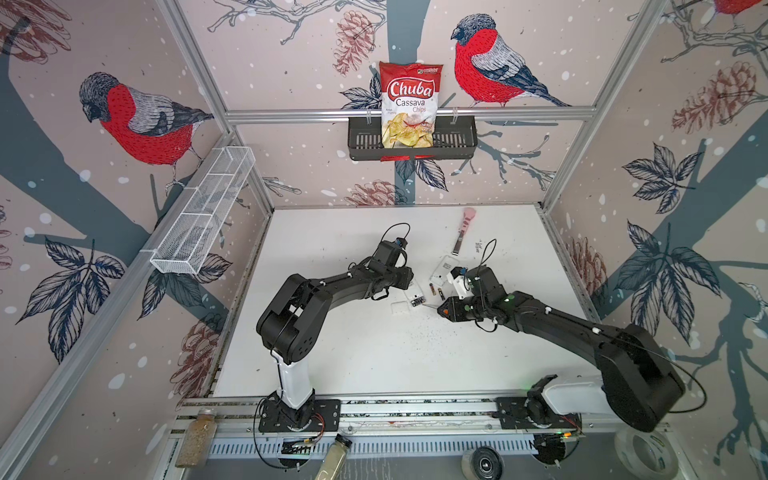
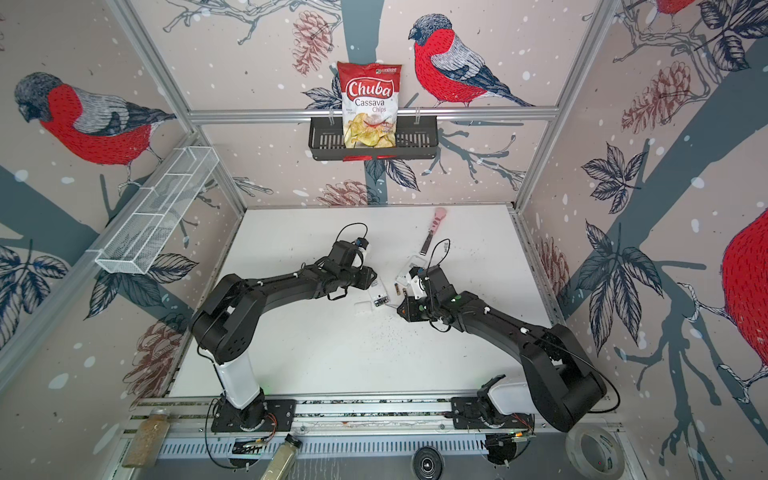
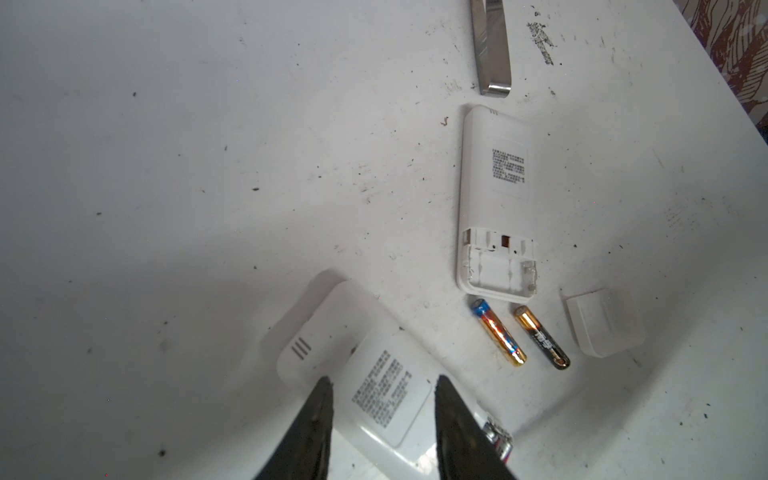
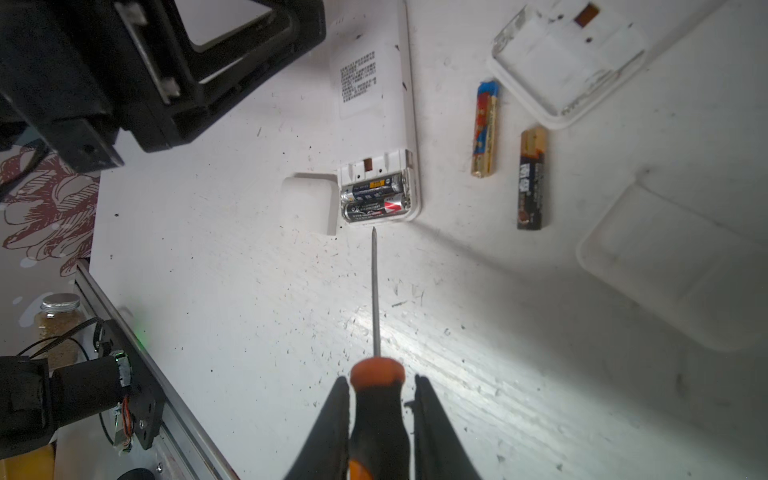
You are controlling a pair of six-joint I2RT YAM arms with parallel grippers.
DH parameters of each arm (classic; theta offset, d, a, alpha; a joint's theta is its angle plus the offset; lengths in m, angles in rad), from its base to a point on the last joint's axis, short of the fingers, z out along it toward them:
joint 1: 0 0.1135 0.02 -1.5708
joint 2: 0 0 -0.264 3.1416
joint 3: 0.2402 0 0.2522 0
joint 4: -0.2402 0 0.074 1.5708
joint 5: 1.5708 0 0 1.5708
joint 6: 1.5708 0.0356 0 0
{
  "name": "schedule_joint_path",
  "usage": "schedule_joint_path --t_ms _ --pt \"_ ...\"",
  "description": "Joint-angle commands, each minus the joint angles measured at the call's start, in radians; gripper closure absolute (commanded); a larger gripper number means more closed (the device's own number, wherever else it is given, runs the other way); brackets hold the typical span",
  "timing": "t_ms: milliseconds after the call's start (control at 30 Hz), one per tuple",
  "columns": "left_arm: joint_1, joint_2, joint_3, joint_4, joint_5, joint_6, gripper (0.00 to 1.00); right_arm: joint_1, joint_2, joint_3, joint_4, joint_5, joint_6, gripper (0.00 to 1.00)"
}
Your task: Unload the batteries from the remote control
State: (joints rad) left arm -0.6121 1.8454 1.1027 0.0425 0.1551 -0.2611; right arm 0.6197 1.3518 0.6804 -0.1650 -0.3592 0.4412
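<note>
1. Open remote control point(image 3: 496, 199): white, grey-printed label.
2. Loose batteries point(image 3: 498, 332): one gold-orange with a blue tip, one black with a gold cap.
3. Screwdriver point(image 4: 377, 374): orange and black handle.
4. Desk point(image 3: 208, 166): white (speckled dark).

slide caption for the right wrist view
Right gripper holds a screwdriver, tip aimed at two batteries in the open remote; two loose batteries nearby

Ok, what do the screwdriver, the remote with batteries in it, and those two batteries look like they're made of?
The screwdriver: thin grey metal shaft with a dull shine; black and orange handle, likely plastic or rubber. The remote: seemingly white moulded plastic, smooth with a slight sheen. The batteries: glinting metal ends, bodies in glossy printed wrap.
</note>
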Motion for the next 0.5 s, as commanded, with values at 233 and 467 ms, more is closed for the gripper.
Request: schedule_joint_path --t_ms 233,467 --pt "-0.028 0.034 0.018 -0.056 -0.027 0.054 0.64 0.004 0.007 0.018 0.005 0.018 -0.007 0.93" --pt "-0.032 0.064 0.041 -0.083 -0.04 0.057 0.65 0.005 0.016 0.034 -0.002 0.019 -0.013 0.93"
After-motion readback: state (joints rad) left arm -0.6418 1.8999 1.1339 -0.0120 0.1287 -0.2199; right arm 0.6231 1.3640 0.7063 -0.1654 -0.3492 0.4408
